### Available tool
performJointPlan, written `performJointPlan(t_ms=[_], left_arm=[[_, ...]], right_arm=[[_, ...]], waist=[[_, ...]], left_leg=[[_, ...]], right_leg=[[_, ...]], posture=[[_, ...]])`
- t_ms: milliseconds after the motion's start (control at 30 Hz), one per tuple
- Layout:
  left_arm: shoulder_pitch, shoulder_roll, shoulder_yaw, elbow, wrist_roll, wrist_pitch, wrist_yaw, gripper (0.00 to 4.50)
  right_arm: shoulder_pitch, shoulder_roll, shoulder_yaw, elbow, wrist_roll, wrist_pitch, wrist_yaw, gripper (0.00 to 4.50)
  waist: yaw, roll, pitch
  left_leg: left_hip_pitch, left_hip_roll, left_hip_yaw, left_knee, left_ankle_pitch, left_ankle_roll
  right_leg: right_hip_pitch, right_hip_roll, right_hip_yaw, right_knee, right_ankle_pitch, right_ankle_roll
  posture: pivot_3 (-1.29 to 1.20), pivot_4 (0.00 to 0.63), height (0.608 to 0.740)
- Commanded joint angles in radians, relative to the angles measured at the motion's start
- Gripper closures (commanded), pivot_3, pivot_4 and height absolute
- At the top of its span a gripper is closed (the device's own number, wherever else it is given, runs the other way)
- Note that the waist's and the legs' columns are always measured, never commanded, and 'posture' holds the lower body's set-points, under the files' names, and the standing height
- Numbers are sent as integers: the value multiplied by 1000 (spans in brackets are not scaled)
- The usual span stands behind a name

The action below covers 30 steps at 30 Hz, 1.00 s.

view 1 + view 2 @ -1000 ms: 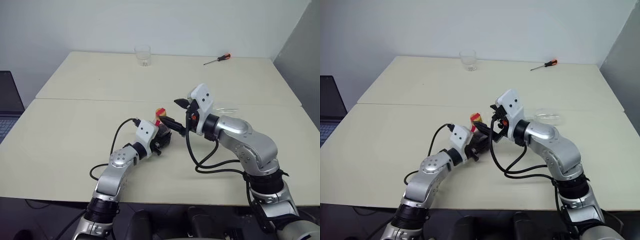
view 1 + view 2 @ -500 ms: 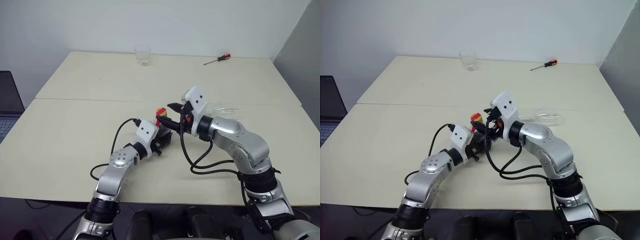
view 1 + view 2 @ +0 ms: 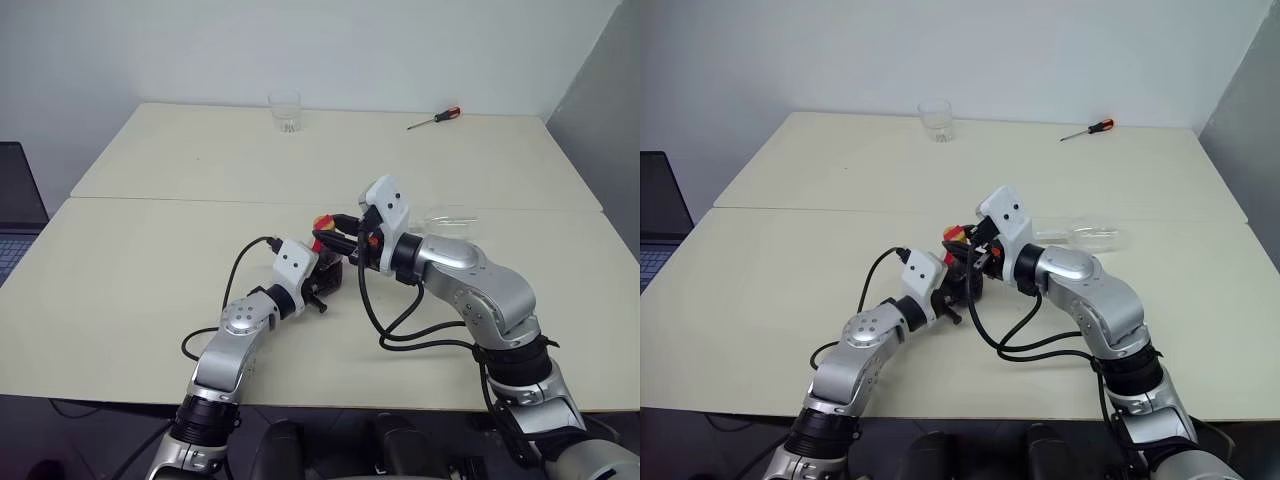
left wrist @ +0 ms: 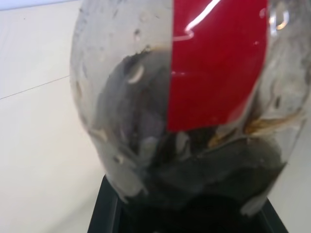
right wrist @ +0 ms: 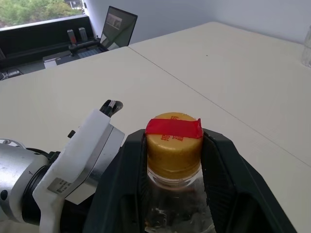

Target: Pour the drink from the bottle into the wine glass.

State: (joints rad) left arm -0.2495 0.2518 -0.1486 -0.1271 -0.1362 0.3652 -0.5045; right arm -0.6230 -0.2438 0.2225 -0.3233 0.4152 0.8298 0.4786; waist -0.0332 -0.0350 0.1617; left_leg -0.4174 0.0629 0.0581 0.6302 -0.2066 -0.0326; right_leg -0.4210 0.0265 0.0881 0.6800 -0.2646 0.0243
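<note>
bottle upright at table centre | left hand clamps its body | right hand fingers hug the cap | left wrist view: dark drink low inside | wine glass lying beyond bottle

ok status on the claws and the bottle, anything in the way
Left claw shut on bottle, upright on table. Right claw around its capped neck. Wine glass lying beyond right arm, nothing blocking.

No readable text anywhere. Faint red marks on the bottle's yellowish cap, too small to make out. Small grey printed plate on the left gripper's white housing, also illegible.
</note>
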Motion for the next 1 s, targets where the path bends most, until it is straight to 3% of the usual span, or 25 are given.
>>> performJointPlan(t_ms=[33,67,367,433,667,700,767,1000], left_arm=[[-2,-1,-16,-17,0,-5,-8,3528],[-1,-1,-16,-18,0,-5,-8,3540],[4,-1,-18,-24,0,-3,-8,3583],[5,-1,-19,-26,0,-2,-7,3583],[7,-3,-19,-27,1,-1,-3,3583],[8,-3,-19,-27,1,-1,-2,3583],[7,-3,-18,-27,2,0,-2,3583],[7,-3,-17,-26,1,1,-1,3583]], right_arm=[[-33,7,-40,-30,14,-6,-3,3253],[-32,9,-42,-32,18,-2,-4,3253],[-43,9,-43,-32,10,-7,-3,167],[-42,7,-41,-33,9,-5,-1,123],[-37,7,-36,-24,0,-9,-2,123],[-37,8,-36,-24,0,-10,-3,301],[-38,9,-37,-22,-1,-10,-3,752],[-37,5,-31,-20,-7,-14,1,3218]], waist=[[0,0,0],[0,0,0],[0,0,0],[0,0,0],[0,0,0],[0,0,0],[0,0,0],[0,0,0]], left_leg=[[0,0,0,0,0,0],[0,0,0,0,0,0],[0,0,0,0,0,0],[0,0,0,0,0,0],[0,0,0,0,0,0],[0,0,0,0,0,0],[0,0,0,0,0,0],[0,0,0,0,0,0]], right_leg=[[0,0,0,0,0,0],[0,0,0,0,0,0],[0,0,0,0,0,0],[0,0,0,0,0,0],[0,0,0,0,0,0],[0,0,0,0,0,0],[0,0,0,0,0,0],[0,0,0,0,0,0]], posture=[[0,150,740],[0,150,740],[0,150,740],[0,150,740],[0,150,740],[0,150,740],[0,150,740],[0,150,740]])
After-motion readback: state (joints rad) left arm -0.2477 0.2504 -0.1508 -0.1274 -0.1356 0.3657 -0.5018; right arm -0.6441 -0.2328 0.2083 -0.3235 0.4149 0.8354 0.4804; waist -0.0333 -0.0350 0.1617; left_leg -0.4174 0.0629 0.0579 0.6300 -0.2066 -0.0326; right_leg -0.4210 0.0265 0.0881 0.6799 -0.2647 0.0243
